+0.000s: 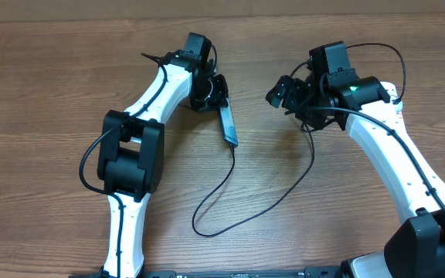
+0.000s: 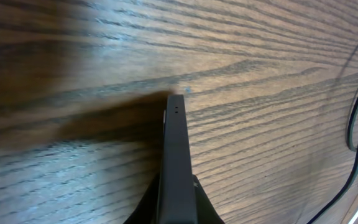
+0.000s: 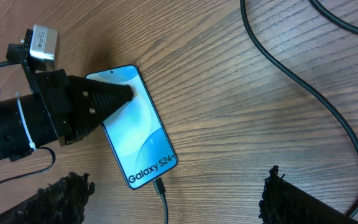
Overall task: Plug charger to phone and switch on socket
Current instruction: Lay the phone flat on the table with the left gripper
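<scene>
Centrally, the phone (image 3: 138, 134) is turned up on its long edge over the table (image 1: 52, 77). Its lit blue screen reads "Galaxy S24+" and faces the right arm. Whether its lower edge touches the wood cannot be told. The left gripper (image 1: 221, 96) is clamped on the phone's upper end, with one finger across the screen. The charger (image 1: 215, 197) meets the phone's bottom end, where its small tip appears to sit in the port. From there the thin black cable loops toward the near table edge and rises again under the right arm. The right gripper (image 1: 282, 93) hangs near the phone's screen side, fingers spread wide and empty. The socket is partly in view behind the right arm.

Judged from this, the plug-in looks done or nearly so, though how deep the tip sits is too small to tell. To finish well, the left grip should brace the phone against any push. If the tip needs seating, press it straight along the phone's length, not sideways. Lay the phone down without tugging the cable, then reach for the socket and press its switch.
</scene>
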`<state>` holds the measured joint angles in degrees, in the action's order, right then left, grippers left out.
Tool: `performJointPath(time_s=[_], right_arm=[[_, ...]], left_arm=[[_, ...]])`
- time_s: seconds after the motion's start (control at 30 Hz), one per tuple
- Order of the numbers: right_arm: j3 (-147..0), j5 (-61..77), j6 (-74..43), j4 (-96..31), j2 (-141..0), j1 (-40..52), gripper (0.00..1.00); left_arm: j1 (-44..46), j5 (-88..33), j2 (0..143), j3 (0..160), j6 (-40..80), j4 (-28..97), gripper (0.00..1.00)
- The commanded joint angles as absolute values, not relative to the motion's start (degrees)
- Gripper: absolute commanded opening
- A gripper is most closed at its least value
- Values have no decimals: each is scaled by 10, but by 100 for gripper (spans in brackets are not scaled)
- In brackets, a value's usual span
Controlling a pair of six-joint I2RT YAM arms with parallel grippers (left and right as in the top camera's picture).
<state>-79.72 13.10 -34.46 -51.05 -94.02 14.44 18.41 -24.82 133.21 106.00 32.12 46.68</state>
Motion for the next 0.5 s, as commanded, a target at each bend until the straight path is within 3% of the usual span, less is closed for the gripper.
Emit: performJointPath(time_s=[0.0, 0.2, 0.47], right_arm=[[-803, 129, -340, -510, -927, 145, 91], [-803, 129, -340, -510, -927, 145, 91], [-803, 129, -340, -510, -927, 145, 91]], left_arm=[[192, -246, 1338, 1050, 335, 464, 4], [193, -247, 1338, 1035, 337, 463, 7], [193, -251, 1338, 1035, 337, 470, 36]])
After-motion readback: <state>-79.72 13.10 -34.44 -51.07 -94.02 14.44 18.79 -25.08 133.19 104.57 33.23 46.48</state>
